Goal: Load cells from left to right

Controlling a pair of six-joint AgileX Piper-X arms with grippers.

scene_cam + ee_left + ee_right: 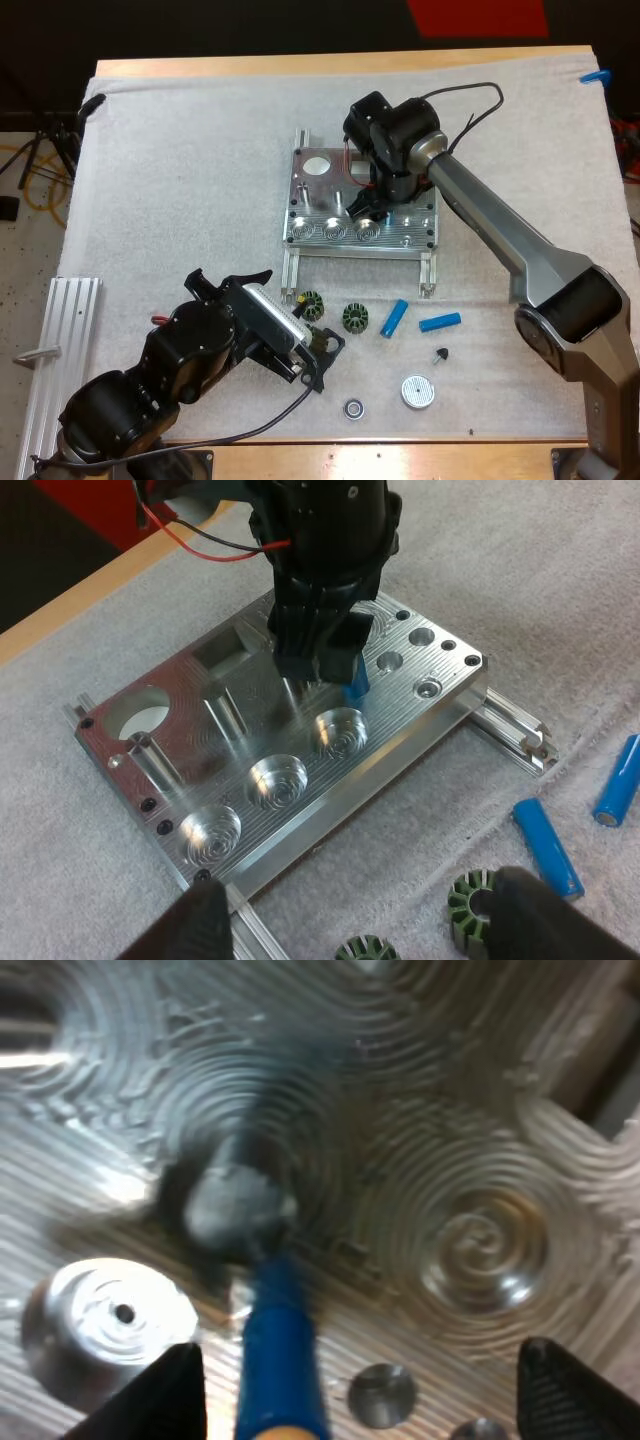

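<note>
The metal fixture [322,195] lies mid-mat; the three round pockets along its front edge hold nothing. My right gripper [368,205] hangs low over the plate behind the right-hand pocket. In the right wrist view a blue cell [280,1350] stands on end with its lower tip at a dark hole in the fixture [480,1110]. The right gripper [360,1350] is open, both fingers clear of the cell. The left wrist view shows that blue cell [355,685] under the right gripper [322,670]. My left gripper [322,360] hovers open near the mat's front. Two loose blue cells [394,318] [440,322] lie in front of the fixture.
Two dark green toothed rings [312,305] [356,318] lie by my left gripper. A small dark pin [440,354], a white disc [418,391] and a small ring [353,408] sit near the front edge. An aluminium rail [60,340] lies at the left.
</note>
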